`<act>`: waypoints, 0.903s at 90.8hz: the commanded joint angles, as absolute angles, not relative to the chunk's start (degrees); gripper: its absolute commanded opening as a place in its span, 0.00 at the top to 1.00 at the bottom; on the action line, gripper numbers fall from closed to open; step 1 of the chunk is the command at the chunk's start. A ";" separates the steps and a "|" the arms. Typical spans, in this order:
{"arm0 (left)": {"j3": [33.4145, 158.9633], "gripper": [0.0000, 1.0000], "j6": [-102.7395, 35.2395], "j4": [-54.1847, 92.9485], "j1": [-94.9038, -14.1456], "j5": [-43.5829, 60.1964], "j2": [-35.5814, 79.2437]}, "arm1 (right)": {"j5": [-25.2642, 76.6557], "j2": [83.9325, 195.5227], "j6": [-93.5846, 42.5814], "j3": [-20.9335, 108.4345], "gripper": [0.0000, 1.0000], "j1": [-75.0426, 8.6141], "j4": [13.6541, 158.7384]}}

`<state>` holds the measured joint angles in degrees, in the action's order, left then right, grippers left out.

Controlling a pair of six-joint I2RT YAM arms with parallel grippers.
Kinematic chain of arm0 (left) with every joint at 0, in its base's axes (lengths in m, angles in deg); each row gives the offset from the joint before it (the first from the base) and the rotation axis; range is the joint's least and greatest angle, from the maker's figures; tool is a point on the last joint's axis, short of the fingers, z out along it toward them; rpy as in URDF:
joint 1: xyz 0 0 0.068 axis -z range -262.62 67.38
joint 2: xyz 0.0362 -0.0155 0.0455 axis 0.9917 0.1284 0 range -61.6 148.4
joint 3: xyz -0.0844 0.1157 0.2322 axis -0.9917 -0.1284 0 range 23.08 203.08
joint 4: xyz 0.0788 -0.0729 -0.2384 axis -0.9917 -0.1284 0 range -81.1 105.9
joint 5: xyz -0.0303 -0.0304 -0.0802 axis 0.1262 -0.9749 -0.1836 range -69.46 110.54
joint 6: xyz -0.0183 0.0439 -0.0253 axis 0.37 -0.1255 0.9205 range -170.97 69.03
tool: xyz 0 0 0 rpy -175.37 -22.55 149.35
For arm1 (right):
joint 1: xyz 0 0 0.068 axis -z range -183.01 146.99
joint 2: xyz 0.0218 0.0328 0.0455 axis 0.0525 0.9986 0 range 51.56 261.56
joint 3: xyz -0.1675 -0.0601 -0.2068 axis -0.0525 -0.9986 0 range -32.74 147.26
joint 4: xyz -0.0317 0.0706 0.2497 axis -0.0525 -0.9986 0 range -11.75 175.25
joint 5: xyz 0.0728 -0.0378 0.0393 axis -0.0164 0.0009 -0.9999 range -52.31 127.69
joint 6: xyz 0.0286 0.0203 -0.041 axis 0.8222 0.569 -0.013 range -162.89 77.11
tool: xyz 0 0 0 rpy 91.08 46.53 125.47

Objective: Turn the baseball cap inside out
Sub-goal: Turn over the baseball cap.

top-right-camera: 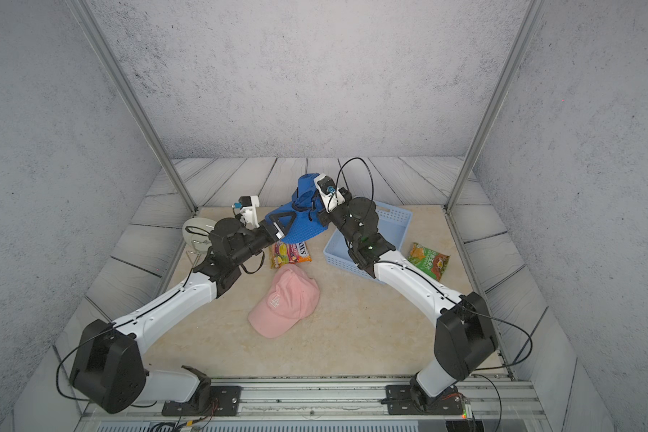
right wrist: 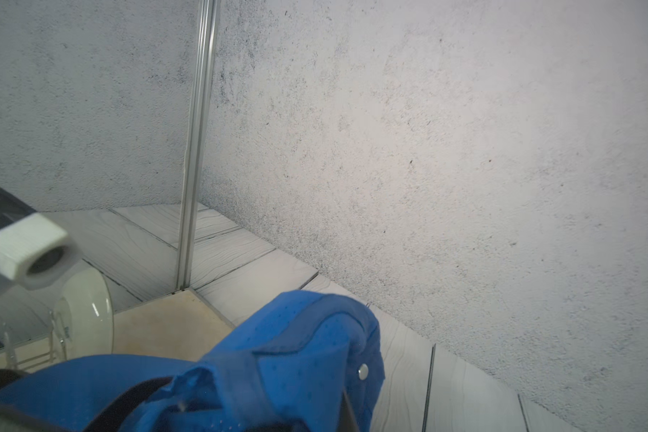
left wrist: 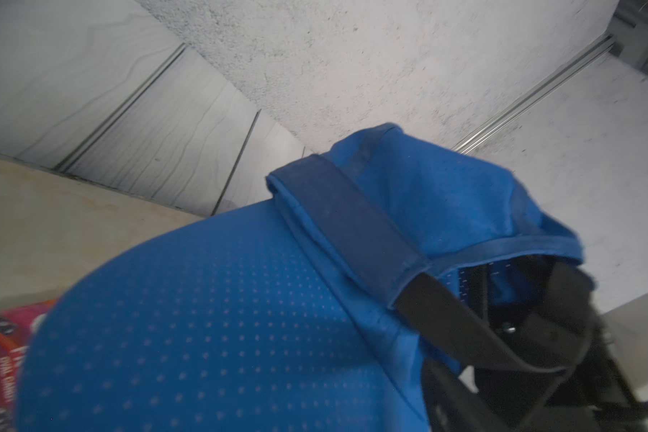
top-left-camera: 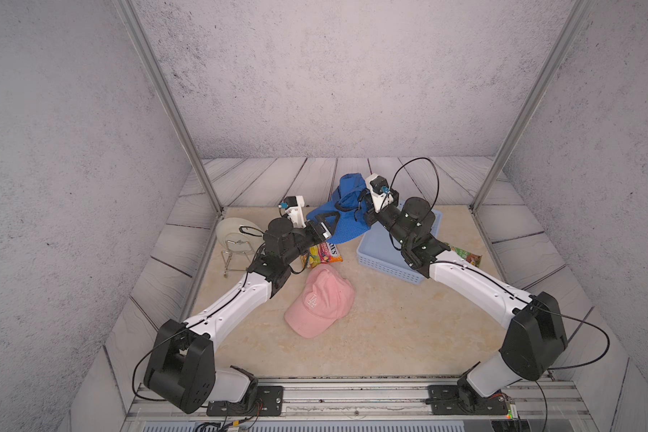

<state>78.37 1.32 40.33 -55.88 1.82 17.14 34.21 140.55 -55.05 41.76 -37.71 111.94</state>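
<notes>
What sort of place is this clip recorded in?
Probably a staged lab booth, not a home: two robot arms bolted to a metal rail, bare aluminium posts framing wall panels, and a pink cap and basket laid out on the tabletop.

Left arm (top-left-camera: 232,303) and right arm (top-left-camera: 476,280) extended forward, wrists near; right jaws closed.
</notes>
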 commanded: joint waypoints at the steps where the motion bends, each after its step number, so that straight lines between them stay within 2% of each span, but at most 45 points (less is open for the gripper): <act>1: 77.25 0.07 -3.75 33.97 -56.11 3.83 13.92 | 31.33 135.18 -53.01 41.04 1.00 -37.64 108.43; 6: 76.21 0.00 -6.23 31.85 -56.29 5.28 12.27 | 31.00 134.19 -53.22 40.72 1.00 -37.56 106.24; 25: 72.98 0.02 -17.34 28.08 -57.94 6.70 5.56 | 25.91 130.55 -55.76 39.96 1.00 -36.48 99.24; 43: 74.92 0.02 -31.33 24.48 -58.28 3.57 1.79 | 14.07 127.74 -52.11 40.07 1.00 -32.24 94.29; 61: 76.76 0.01 -42.18 26.73 -58.07 -2.67 2.00 | 6.38 125.74 -47.20 41.87 1.00 -29.45 91.43; 82: 80.66 0.00 -48.79 31.75 -54.85 -2.51 5.01 | 3.92 124.39 -42.71 42.83 1.00 -28.34 91.91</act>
